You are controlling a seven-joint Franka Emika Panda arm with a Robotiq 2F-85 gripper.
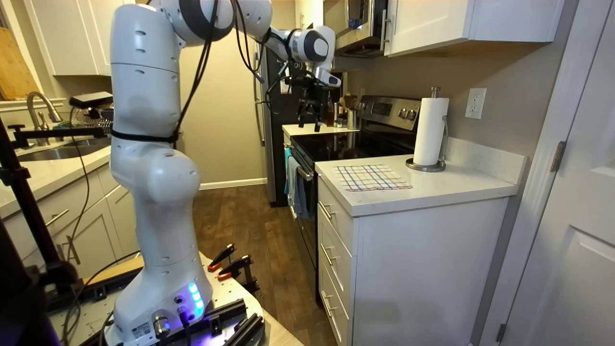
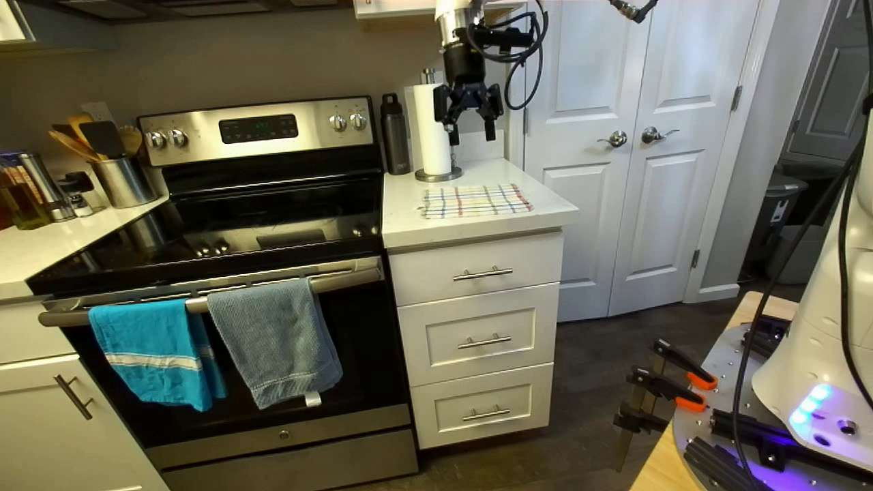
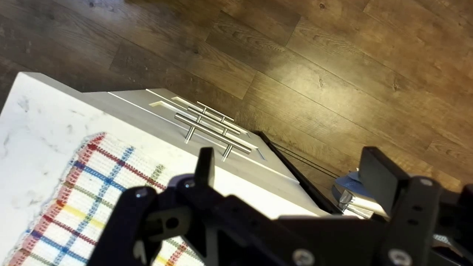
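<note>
Black fingers (image 3: 204, 166) stand wide apart in the lower half of the wrist view; they belong to the gripper (image 3: 292, 170), which hangs empty in the air. At the lower left there, partly hidden by a finger, a checked cloth (image 3: 87, 192) with red, blue, yellow and green stripes lies on a white marbled counter (image 3: 33, 122). Steel drawer handles (image 3: 212, 132) show near the middle, just above that same finger, and brown plank floor (image 3: 314, 74) fills the upper right. Both exterior views show the same spread. In an exterior view the gripper sits at the top centre, overlapping a paper towel roll (image 2: 428, 140) that stands towards the back of the counter, just beside a dark bottle (image 2: 395, 140); the cloth lies below them in the frame. A black cooktop (image 2: 225, 218) takes up the left of that view, with a turquoise towel (image 2: 146, 348) and a grey-blue towel (image 2: 273, 341) hung over the oven handle (image 2: 197, 305) in the lower left. How high the gripper hangs is hard to judge.
</note>
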